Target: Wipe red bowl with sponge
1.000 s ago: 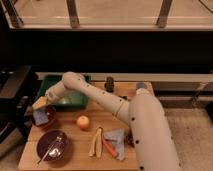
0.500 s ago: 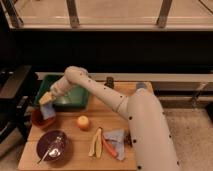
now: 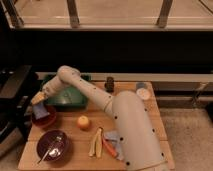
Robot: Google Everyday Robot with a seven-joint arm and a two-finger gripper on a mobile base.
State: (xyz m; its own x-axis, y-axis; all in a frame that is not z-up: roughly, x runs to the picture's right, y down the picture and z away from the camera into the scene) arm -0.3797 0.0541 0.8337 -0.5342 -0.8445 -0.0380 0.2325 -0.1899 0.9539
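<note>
The red bowl (image 3: pixel 41 120) sits at the left edge of the wooden table (image 3: pixel 75 159), its rim showing around a darker inside. The light-blue sponge (image 3: pixel 45 111) is inside the bowl, right under my gripper (image 3: pixel 39 100). The gripper reaches down over the bowl's back rim from the long white arm and is shut on the top of the sponge. The arm hides part of the table behind it.
A green tray (image 3: pixel 67 100) stands just right of the gripper. A purple bowl (image 3: pixel 51 145) with a metal utensil is at the front left. An orange fruit (image 3: pixel 83 121), yellow and orange food sticks (image 3: pixel 97 142), a grey-blue cloth (image 3: pixel 112 140), a dark can (image 3: pixel 109 83) and a white cup (image 3: pixel 143 93) lie further right.
The gripper has shifted a little back to the left, still over the red bowl. The bowl and the other things stay put.
</note>
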